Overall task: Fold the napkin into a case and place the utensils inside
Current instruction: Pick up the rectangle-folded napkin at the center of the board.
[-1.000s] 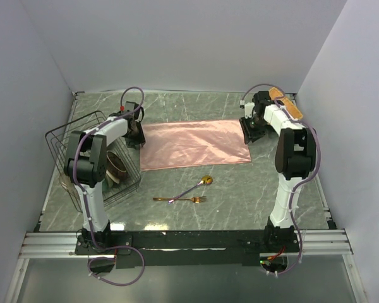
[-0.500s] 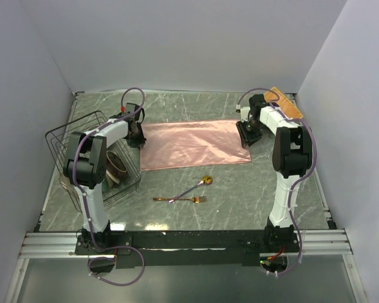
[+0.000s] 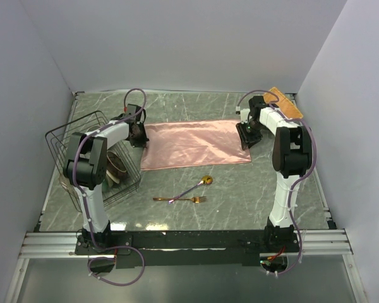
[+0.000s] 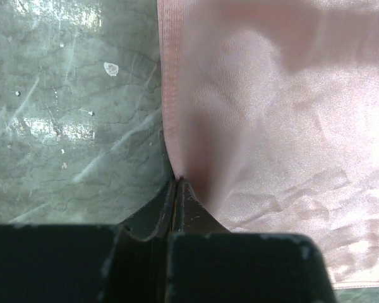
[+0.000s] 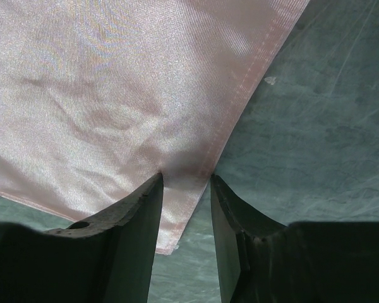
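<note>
The salmon-pink napkin point(image 3: 196, 144) lies flat as a wide rectangle at mid-table. My left gripper point(image 3: 141, 140) is at its left edge; in the left wrist view the jaws point(image 4: 178, 182) are shut, pinching a ridge of the napkin point(image 4: 271, 113). My right gripper point(image 3: 245, 136) is at the napkin's right edge. In the right wrist view it point(image 5: 186, 177) stands open, its fingers straddling the hemmed border of the napkin point(image 5: 114, 82) near a corner. Nearer me, the gold spoon point(image 3: 202, 183) and the gold fork point(image 3: 188, 199) lie on the table.
A black wire rack point(image 3: 82, 145) holding crockery stands beneath the left arm. An orange-tan woven mat point(image 3: 285, 103) lies at the back right corner. White walls close in the grey marbled table point(image 3: 227, 202) on three sides.
My left gripper has closed on the napkin's left edge. My right gripper has shifted a little left and lower onto the napkin's right edge, still open.
</note>
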{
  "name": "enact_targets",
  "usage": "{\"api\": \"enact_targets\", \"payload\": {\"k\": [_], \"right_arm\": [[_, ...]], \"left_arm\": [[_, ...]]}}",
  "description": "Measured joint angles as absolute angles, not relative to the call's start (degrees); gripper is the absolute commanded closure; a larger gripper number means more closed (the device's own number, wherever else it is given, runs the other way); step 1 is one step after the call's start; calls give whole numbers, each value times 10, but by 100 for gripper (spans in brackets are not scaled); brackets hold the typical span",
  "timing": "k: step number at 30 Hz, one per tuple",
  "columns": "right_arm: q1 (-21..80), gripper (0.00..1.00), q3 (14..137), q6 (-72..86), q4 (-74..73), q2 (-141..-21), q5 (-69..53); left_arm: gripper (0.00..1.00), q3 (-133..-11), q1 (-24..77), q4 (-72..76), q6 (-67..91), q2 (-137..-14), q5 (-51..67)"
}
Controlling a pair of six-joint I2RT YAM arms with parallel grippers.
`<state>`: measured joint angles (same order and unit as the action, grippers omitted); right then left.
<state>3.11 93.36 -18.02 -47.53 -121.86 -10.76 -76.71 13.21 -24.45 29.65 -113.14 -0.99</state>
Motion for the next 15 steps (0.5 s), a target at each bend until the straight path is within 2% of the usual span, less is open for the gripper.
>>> {"api": "enact_targets", "payload": {"k": [15], "right_arm": [[31, 55, 934, -180, -476, -1218, -113]], "left_arm": [[99, -771, 94, -286, 266, -1091, 3]]}}
